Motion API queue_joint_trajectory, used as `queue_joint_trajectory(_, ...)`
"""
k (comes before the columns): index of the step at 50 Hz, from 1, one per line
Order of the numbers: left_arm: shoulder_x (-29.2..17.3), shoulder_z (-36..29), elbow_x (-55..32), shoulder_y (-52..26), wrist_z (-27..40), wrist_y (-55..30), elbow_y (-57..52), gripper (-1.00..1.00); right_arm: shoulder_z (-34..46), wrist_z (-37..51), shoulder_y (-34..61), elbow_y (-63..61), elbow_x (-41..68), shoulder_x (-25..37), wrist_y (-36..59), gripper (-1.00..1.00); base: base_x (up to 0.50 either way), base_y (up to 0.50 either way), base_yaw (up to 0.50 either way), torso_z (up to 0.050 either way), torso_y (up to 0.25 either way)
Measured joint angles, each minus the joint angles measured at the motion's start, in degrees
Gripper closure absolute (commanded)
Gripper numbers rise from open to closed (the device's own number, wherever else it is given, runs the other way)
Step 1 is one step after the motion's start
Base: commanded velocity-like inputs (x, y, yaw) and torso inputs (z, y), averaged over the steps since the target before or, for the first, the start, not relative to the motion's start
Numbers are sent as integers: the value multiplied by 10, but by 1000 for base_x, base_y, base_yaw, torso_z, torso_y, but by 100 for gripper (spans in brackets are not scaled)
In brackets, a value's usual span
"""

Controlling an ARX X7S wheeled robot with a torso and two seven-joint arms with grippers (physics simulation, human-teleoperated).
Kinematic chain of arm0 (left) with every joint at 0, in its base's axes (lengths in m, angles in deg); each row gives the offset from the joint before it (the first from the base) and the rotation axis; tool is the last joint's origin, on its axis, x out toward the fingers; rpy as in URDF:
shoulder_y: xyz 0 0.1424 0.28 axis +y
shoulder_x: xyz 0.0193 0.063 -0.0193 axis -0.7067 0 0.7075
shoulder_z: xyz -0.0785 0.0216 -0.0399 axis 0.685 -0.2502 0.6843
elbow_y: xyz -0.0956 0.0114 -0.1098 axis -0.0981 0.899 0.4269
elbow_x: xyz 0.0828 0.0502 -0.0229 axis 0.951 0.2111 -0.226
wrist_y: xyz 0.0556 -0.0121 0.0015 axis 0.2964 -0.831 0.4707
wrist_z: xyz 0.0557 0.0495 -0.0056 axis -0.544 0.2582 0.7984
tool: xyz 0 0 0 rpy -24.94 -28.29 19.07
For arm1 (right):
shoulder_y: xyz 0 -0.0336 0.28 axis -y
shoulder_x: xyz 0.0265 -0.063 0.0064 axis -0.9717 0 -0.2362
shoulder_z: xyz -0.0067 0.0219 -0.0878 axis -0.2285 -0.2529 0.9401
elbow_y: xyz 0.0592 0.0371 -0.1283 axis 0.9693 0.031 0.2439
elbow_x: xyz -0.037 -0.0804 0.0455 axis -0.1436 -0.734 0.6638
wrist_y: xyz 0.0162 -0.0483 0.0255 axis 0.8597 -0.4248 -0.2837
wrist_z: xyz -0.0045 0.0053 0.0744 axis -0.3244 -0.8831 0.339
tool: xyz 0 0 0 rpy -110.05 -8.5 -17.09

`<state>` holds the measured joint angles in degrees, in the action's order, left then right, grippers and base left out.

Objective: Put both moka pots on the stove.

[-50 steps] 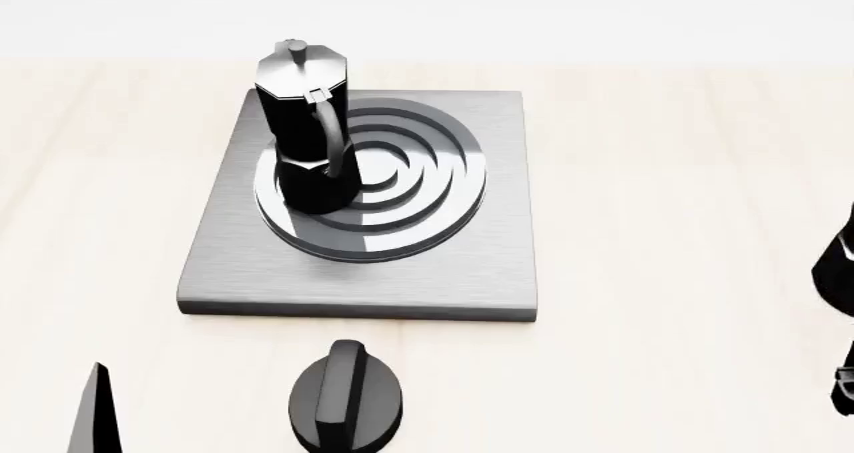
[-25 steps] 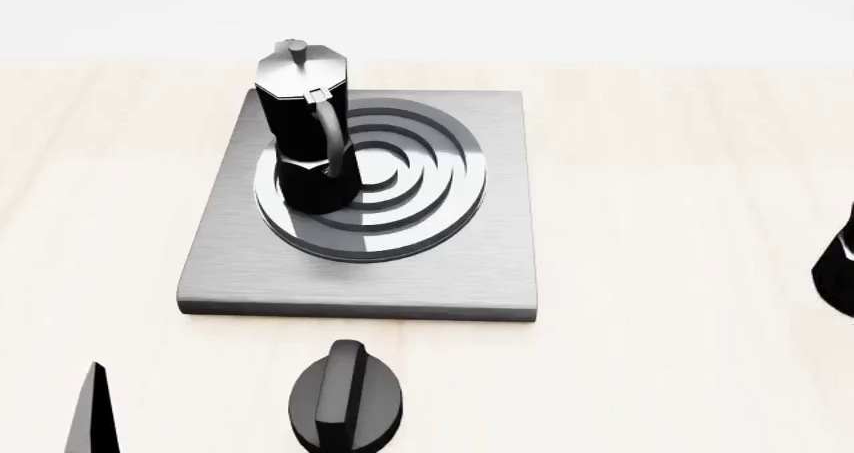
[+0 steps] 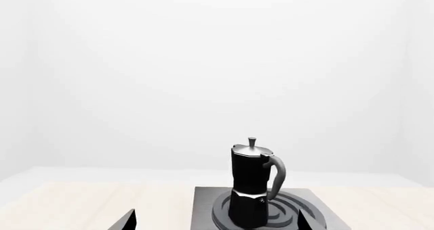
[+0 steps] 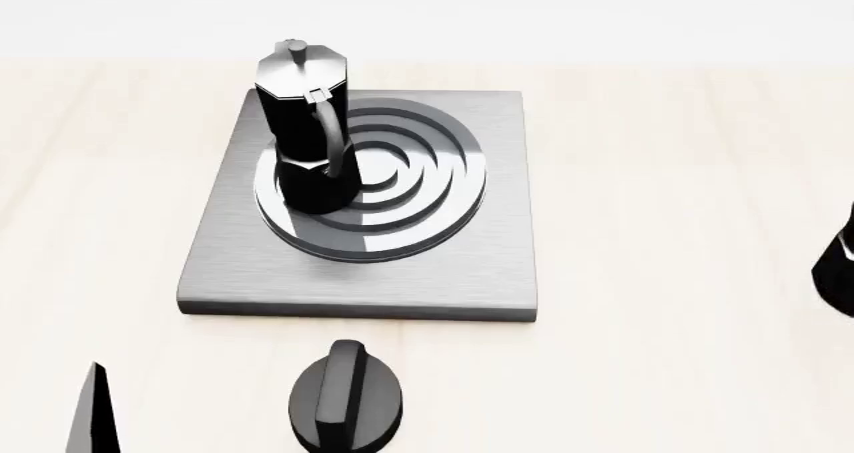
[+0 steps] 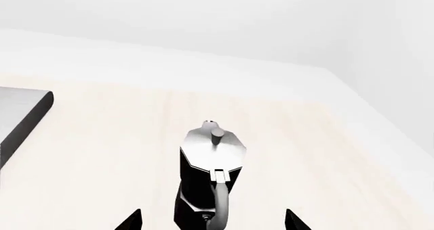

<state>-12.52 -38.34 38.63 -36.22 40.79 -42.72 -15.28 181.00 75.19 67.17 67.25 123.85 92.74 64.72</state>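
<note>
Standing on the stove, over the left part of its ring burner: one moka pot, upright, handle toward the desk's near edge. A second moka pot stands upright on the bare desk near the right edge. One black knob sits by the near edge. Left fingers apart, empty. Right fingers apart, short of the second pot. No legible writing.

One moka pot stands on the stove; the knob lies before it.
</note>
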Motion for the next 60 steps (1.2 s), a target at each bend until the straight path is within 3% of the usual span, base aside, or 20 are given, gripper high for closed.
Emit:
queue_joint_trajectory(36, -2, -9, -2, -6, 4, -8, -2, -100, 2, 19, -39, 135, 3, -98, -17, -100, 0, 0, 0, 0, 0)
queue_joint_trajectory(60, -2, -11, -1, -8, 3, 3, 14, -100, -4, -17, -74, 247, 15, -170, -43, -100, 0, 0, 0, 0, 0)
